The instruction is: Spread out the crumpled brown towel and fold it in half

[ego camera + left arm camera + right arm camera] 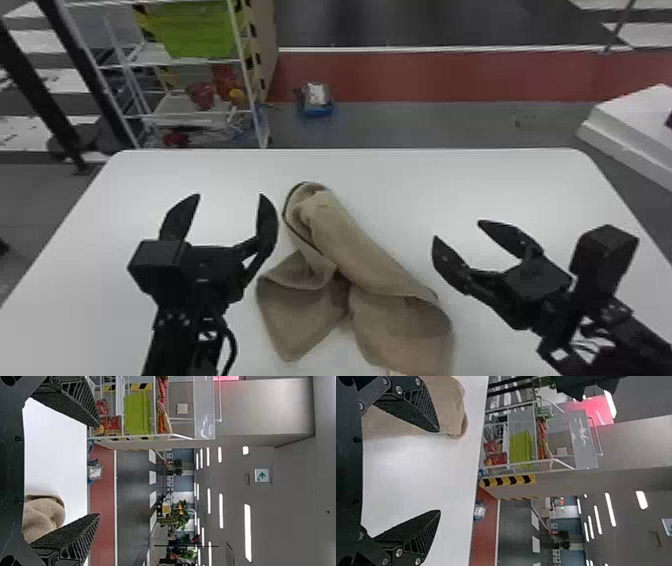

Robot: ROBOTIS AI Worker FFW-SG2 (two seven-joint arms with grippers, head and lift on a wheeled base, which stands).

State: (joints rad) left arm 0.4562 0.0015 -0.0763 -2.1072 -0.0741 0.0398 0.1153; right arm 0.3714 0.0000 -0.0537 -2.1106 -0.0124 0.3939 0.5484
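The left pincer (229,195) and the right pincer (457,229) sit over a white table (505,175), each released, its 2 black fingers parted with nothing gripped between them. The brown towel (372,250) lies rumpled on the tabletop between the 2, to the right of the left pincer and to the left of the right pincer.

From just beside the left pincer's right-hand finger, where a dark-edged end curls over, a thick roll of cloth slants toward the robot, passing to the left of the right pincer and widening nearer the robot than that pincer's tips. A second flap spreads nearer the robot than the left pincer's tips and to their right, its corner pointing robotward. White tabletop shows in the notch between that flap and the wide end.

In the left wrist view, the left pincer (99,470) spreads its fingers, with a rounded bulge of towel close by 1 of them. In the right wrist view, the right pincer (440,471) gapes too, cloth showing behind and beside 1 finger.

Beyond the left pincer, past the table, stands a white wire rack (190,116) with a green bin (200,30).
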